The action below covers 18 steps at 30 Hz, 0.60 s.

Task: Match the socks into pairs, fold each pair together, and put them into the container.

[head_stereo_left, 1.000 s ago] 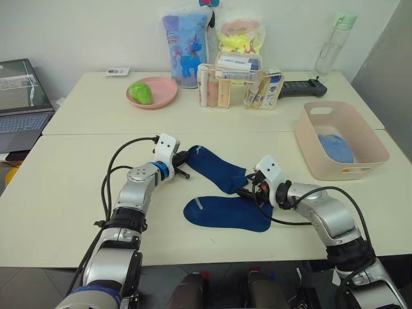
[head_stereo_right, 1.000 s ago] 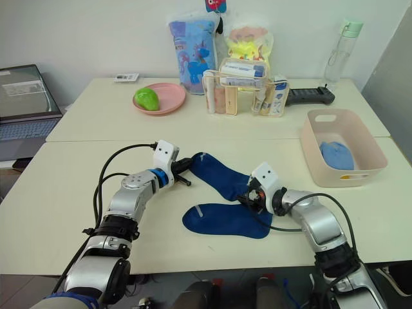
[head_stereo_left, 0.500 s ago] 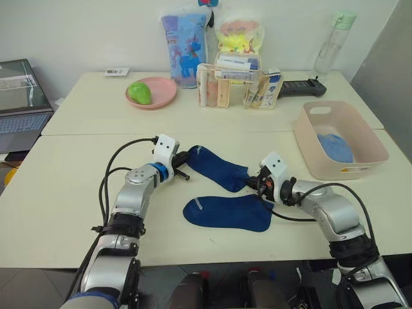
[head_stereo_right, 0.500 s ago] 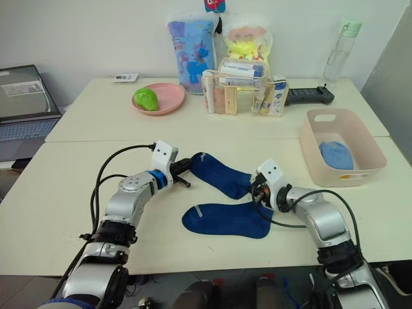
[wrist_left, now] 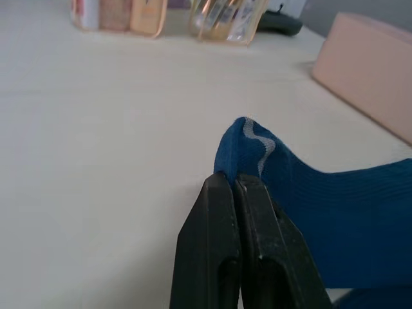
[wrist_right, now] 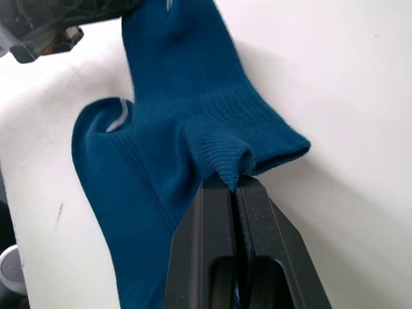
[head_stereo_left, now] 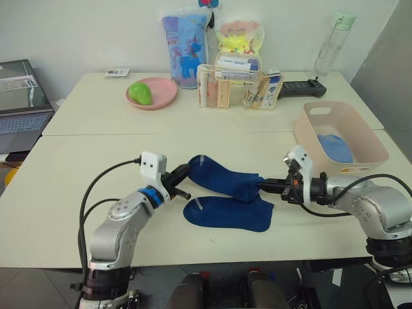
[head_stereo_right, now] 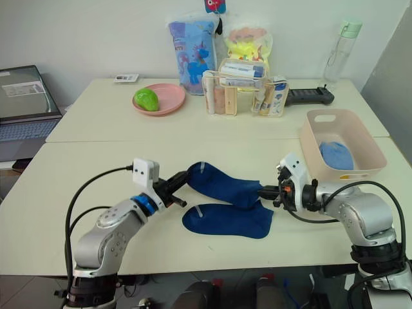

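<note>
- Upper navy sock [head_stereo_left: 225,179] stretched betw both arms, held at both ends; it runs roughly 9-to-3 across front desk [head_stereo_left: 64,193], just above the second one.
- Lower navy sock [head_stereo_left: 228,214] lies flat on desk at 6 o'clock of the held one, toe end w/ pale stripe toward 9.
- L fingers [wrist_left: 235,187] pressed together on toe end of upper navy sock, pale stripe showing just past the tips.
- R fingers [wrist_right: 233,183] pinched tight on ribbed cuff of same sock; cuff bunched at the tips.
- Container [head_stereo_left: 370,138] at 3 o'clock of socks, well apart, near desk edge; light blue pair [head_stereo_left: 335,147] bundled inside.
- Back desk at 12: pink plate [head_stereo_left: 161,96] w/ green fruit [head_stereo_left: 140,93], clear organiser [head_stereo_left: 235,87], blue bag [head_stereo_left: 185,48], bottle [head_stereo_left: 333,42].
- Laptop [head_stereo_left: 19,96] far off at 10.
</note>
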### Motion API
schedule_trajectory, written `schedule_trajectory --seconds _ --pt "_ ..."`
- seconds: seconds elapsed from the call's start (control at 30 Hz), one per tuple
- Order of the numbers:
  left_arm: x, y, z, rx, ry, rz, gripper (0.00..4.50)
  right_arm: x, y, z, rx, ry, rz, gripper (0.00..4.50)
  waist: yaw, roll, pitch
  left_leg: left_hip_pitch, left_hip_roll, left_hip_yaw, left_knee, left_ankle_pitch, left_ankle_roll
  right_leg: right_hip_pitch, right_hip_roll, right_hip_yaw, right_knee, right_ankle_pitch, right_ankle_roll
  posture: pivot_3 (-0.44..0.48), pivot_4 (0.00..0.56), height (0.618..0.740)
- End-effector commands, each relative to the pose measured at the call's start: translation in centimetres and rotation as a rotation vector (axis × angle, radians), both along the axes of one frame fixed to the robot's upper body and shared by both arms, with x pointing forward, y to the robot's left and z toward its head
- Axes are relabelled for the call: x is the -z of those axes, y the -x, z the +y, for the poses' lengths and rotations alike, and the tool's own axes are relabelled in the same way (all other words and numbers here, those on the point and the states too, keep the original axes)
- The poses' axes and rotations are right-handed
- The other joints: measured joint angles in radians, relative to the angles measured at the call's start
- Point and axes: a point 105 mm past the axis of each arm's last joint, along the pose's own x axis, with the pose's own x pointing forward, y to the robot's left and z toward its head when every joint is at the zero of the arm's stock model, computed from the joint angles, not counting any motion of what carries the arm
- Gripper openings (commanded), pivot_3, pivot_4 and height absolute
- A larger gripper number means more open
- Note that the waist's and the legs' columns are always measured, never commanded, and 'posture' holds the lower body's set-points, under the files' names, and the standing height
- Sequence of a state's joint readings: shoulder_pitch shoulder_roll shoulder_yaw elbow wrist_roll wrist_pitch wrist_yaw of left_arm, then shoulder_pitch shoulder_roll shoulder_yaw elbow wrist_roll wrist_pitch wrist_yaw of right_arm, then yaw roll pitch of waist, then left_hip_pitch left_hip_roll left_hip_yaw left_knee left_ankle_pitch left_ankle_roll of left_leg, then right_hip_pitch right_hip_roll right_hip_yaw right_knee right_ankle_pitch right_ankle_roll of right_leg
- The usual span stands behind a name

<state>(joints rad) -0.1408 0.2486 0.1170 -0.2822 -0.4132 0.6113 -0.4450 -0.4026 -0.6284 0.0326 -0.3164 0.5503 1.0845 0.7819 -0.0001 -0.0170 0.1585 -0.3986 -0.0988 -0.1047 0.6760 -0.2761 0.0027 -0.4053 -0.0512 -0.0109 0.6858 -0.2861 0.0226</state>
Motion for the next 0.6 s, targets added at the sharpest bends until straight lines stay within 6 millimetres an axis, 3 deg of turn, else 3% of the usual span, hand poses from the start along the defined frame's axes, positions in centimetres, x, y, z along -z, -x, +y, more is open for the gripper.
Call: schedule_trajectory --seconds 0.03,0.23,0.33,0.4,0.53,0.6 --pt "-0.2 0.0 0.0 -0.085 0.007 -0.025 0.00 -0.2 -0.5 0.4 0.008 0.001 -0.034 0.04 0.001 0.000 0.000 0.000 0.000 0.000 0.000 0.000 0.000 0.000 0.000 0.000 0.000 0.000 0.000 0.000 0.150 0.740" --pt "1.2 -0.4 0.3 -0.164 0.027 -0.003 0.00 0.6 -1.0 0.7 0.015 0.012 -0.038 0.04 0.004 0.000 0.000 0.000 0.000 0.000 0.000 0.000 0.000 0.000 0.000 0.000 -0.001 0.000 0.000 0.000 0.150 0.740" --pt "1.5 -0.1 0.6 -0.150 -0.002 0.002 0.93 0.5 -1.0 0.7 0.014 0.014 -0.042 0.00 0.004 0.000 0.000 0.000 0.000 0.000 0.000 0.000 0.000 0.000 0.000 0.000 -0.001 0.000 0.000 0.000 0.150 0.740" --pt "1.1 -0.3 2.1 -0.125 -0.048 -0.005 1.59 0.7 -0.8 0.5 0.001 0.025 -0.041 0.00 0.003 0.000 0.000 0.000 0.000 0.000 0.000 0.000 0.000 0.000 0.000 0.000 -0.001 0.000 0.000 0.000 0.150 0.740" --pt "-0.1 -0.4 2.7 0.079 -0.130 -0.010 2.89 0.8 -0.7 0.6 -0.014 0.026 -0.040 0.00 0.001 0.000 0.000 0.000 0.000 0.000 0.000 0.000 0.000 0.000 0.000 0.000 -0.001 0.000 0.000 0.000 0.150 0.740" --pt "-0.2 -1.0 3.3 0.134 -0.184 0.005 2.89 0.8 -0.8 0.6 -0.014 0.025 -0.043 0.00 0.002 0.000 0.000 0.000 0.000 0.000 0.000 0.000 0.000 0.001 0.000 0.000 -0.002 0.000 0.000 0.000 0.150 0.740"
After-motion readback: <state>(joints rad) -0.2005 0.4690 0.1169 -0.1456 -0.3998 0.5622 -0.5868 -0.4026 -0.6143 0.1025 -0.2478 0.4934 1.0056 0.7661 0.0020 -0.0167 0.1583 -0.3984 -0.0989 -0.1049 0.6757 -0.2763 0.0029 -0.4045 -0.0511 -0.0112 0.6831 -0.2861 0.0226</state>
